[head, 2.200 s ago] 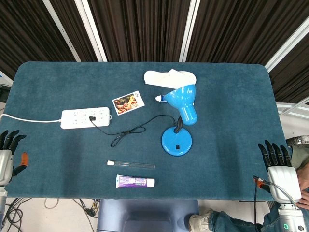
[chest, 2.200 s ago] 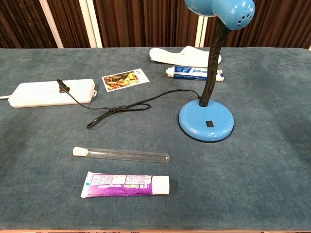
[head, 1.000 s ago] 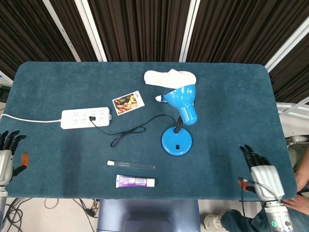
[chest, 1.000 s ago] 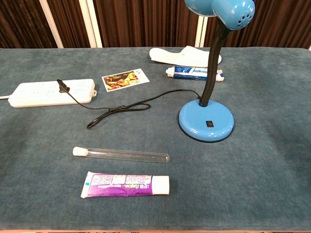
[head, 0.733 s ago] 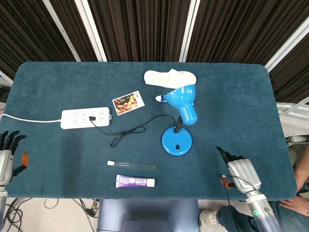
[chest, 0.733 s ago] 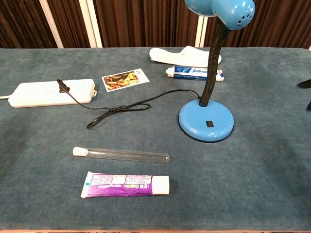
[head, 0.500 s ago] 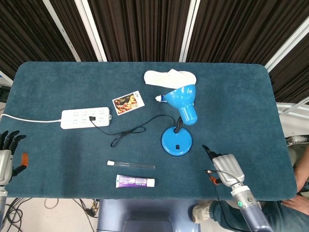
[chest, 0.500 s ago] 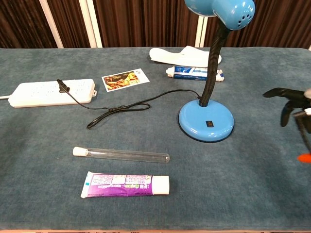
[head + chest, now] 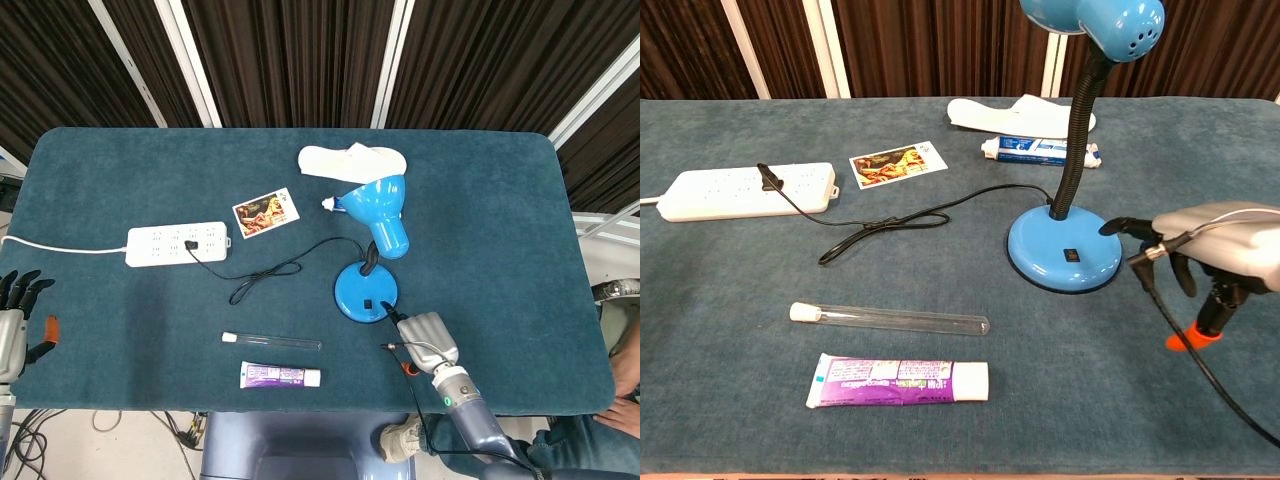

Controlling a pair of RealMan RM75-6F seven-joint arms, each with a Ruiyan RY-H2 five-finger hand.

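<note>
Right hand [image 9: 1210,250], having swept in from the table's right edge, now reaches the lamp [image 9: 1064,250] base, fingers loose, holding nothing; left hand [image 9: 12,322] unmoved, released.

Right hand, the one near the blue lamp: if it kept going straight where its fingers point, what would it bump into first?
Most likely the lamp's round blue base. The right hand reaches toward its rim; whether a fingertip already touches is unclear.
</note>
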